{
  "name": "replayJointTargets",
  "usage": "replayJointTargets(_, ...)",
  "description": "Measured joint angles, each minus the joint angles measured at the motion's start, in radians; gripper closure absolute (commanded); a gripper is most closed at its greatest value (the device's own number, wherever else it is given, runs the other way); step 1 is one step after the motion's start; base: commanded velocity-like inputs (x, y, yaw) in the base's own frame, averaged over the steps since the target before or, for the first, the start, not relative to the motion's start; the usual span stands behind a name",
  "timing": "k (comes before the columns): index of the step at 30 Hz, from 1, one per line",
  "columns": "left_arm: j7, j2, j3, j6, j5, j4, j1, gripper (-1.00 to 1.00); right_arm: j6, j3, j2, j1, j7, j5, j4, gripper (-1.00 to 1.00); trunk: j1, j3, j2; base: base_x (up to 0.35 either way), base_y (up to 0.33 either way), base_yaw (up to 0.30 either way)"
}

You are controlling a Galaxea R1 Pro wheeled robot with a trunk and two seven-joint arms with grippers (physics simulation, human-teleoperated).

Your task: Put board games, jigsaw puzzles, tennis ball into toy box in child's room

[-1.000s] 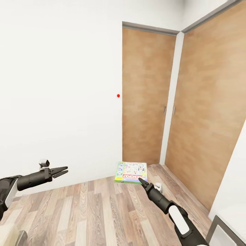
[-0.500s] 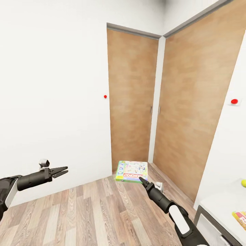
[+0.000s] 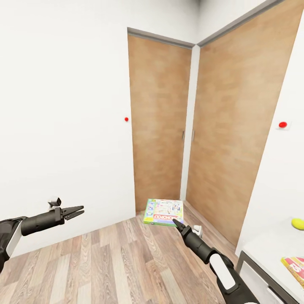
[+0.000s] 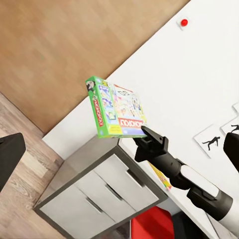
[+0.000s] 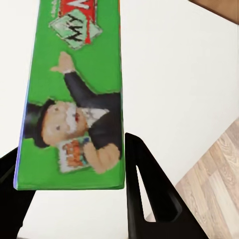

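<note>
Right gripper (image 3: 175, 221) lower centre of head view, fingers clamped on near edge of board game (image 3: 164, 212); box held flat, lid up, jutting forward from fingertips above wood floor (image 3: 105, 261). Right wrist view: green box edge (image 5: 74, 94) pinched between two black fingers (image 5: 144, 189). Left gripper (image 3: 77, 210) lower left, empty, jaws wide open. Table (image 3: 270, 249) corner at lower right edge; on it tennis ball (image 3: 298, 223) and second board game (image 3: 295, 267), well apart from held box.
</note>
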Motion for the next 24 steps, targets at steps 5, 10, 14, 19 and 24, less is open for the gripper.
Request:
replayJointTargets(5, 0.001, 0.000, 0.000, 0.000, 0.000, 0.000, 0.000, -1.00, 0.000, 0.000, -0.001, 0.000, 0.000, -0.001, 0.001, 1.00, 0.000, -0.005, 0.000, 0.000, 0.043, -0.086)
replayJointTargets(10, 0.001, 0.000, 0.000, 0.000, 0.000, 0.000, 0.000, -1.00, 0.000, -0.001, -0.001, 0.000, 0.000, 0.000, 0.001, 1.00, 0.000, -0.012, 0.000, 0.000, 0.045, -0.108)
replayJointTargets(14, 0.001, 0.000, 0.000, 0.000, 0.000, 0.000, 0.000, -1.00, 0.000, -0.001, 0.001, 0.000, 0.000, 0.001, 0.001, 1.00, 0.000, -0.017, 0.000, 0.000, 0.007, -0.127)
replayJointTargets(19, 0.001, 0.000, 0.000, 0.000, 0.000, 0.000, 0.000, -1.00, 0.000, -0.001, 0.000, 0.000, 0.000, 0.001, 0.001, 1.00, 0.000, -0.023, 0.000, 0.000, 0.048, -0.134)
replayJointTargets(24, 0.001, 0.000, 0.000, 0.000, -0.001, 0.000, 0.000, -1.00, 0.000, -0.001, 0.000, 0.000, 0.000, 0.001, 0.001, 1.00, 0.000, -0.030, 0.000, 0.000, 0.139, -0.141)
